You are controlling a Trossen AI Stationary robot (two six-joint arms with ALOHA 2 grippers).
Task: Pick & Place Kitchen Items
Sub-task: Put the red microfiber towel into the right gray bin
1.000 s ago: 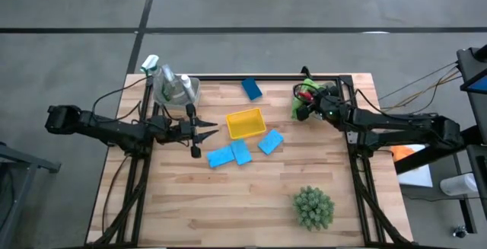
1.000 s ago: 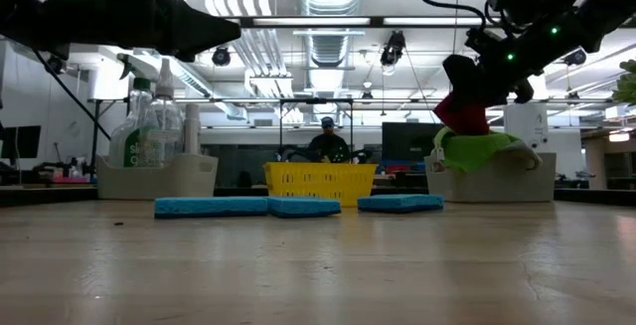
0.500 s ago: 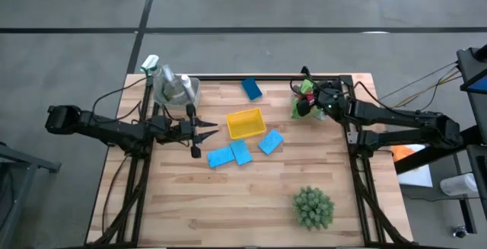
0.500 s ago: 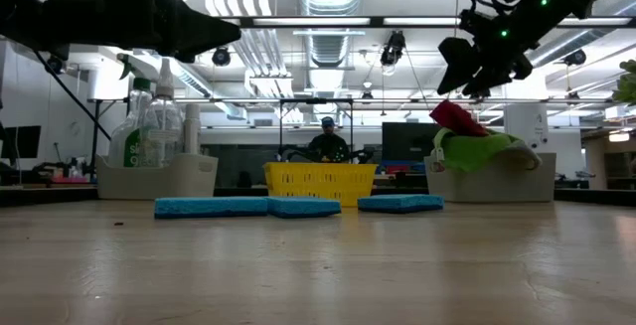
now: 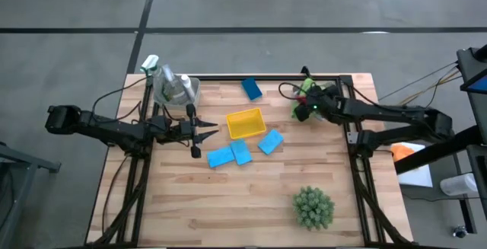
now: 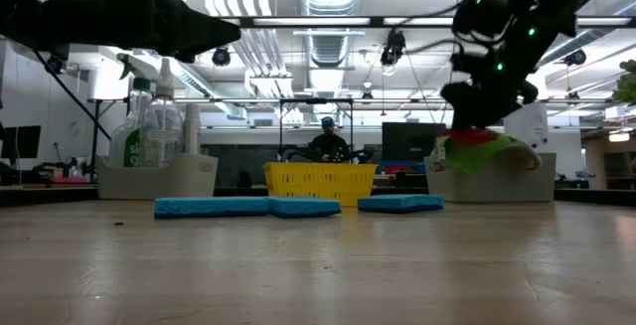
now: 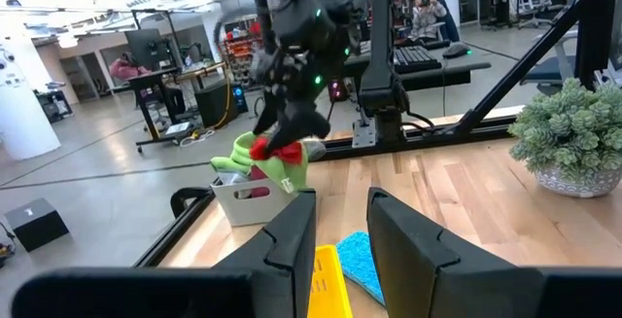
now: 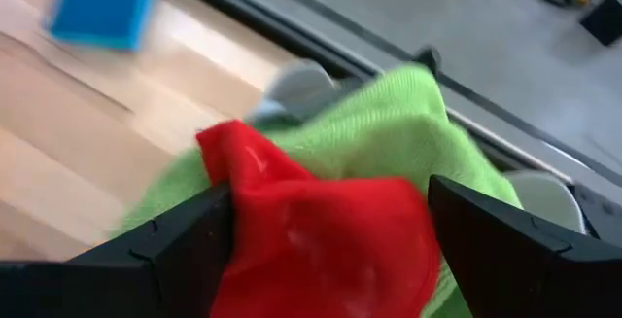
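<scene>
A red cloth (image 8: 321, 230) lies on a green cloth (image 8: 408, 114) in a white bin (image 6: 492, 178) at the table's far right. My right gripper (image 8: 345, 250) is open just above the bin, a finger on either side of the red cloth. My left gripper (image 5: 204, 135) is open and empty, held above the table left of the yellow tray (image 5: 246, 122). Three blue sponges (image 5: 241, 152) lie flat near the tray and another (image 5: 252, 89) at the far edge. A spray bottle and other bottles stand in a bin (image 5: 173, 89) at the far left. My right gripper comes at the red cloth (image 6: 475, 136) from above, with its open fingers (image 8: 185, 250) on either side of the cloth's raised middle. I cannot tell whether the fingers touch it. The cloth rests on the green cloth in the bin.
A round spiky green plant (image 5: 313, 207) stands at the near right. The table's dark frame rails run along its left, right and far edges. Bare wood shows at the near left. A person sits in the room beyond the table (image 6: 327, 141).
My right gripper rose clear of the red cloth, which stayed on the green cloth in the bin, then came down over it again. The red cloth's raised part now sits lower than half a second ago.
</scene>
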